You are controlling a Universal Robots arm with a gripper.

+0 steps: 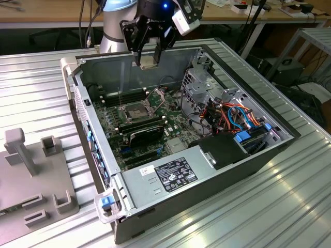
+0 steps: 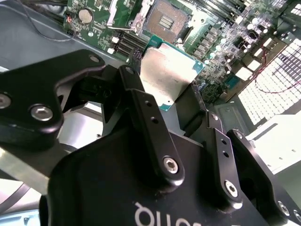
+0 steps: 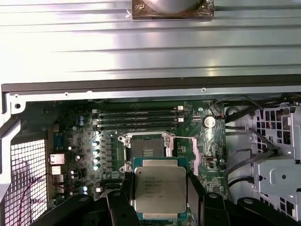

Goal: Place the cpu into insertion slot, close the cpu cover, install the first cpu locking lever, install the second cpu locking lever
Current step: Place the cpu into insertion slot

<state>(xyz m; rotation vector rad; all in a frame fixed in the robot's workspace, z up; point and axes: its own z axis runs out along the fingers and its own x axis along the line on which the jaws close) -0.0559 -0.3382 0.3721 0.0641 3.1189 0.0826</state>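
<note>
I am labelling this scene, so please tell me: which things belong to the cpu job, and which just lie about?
Job: cpu held in the gripper; insertion slot, empty; cpu cover, raised.
Lying about: memory slots; orange and blue cables; grey fixtures outside the case.

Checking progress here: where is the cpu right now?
In the first wrist view the cpu is clamped in the gripper, high above the motherboard, apart from the insertion slot.

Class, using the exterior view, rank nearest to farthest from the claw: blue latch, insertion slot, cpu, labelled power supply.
1. cpu, held in the claw
2. insertion slot, below it
3. labelled power supply, toward the camera
4. blue latch, nearest the camera
</note>
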